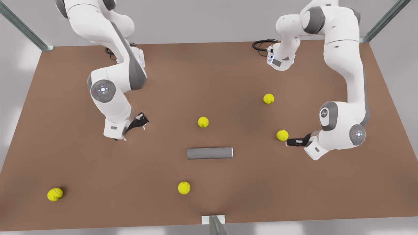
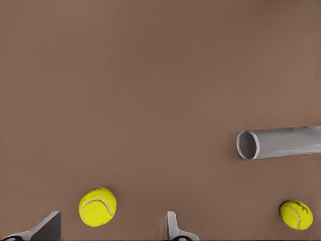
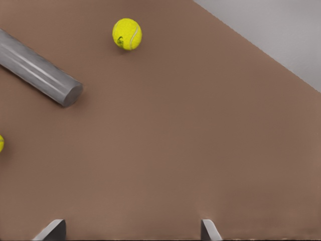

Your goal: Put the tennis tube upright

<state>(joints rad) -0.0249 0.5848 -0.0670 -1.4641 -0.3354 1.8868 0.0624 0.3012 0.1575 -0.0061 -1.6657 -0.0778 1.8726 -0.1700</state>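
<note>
**A:** Front view, item one?
**B:** Tennis tube (image 1: 210, 153), lying flat mid-table (image 1: 228, 71), silvery rim toward the front view's right. Left gripper (image 1: 294, 142) near that rim, beside a tennis ball (image 1: 282, 135). Right gripper (image 1: 141, 122) well apart, waiting.

**A:** Left wrist view?
**B:** Fingers (image 2: 173, 228) spread, empty. It adds the tube's open mouth.

**A:** Right wrist view?
**B:** Fingers (image 3: 210, 231) spread, empty. It adds the closed end.

**A:** Handling advice?
**B:** Likely best: clear the ball, pinch near the rim, pivot on the closed end.
</note>
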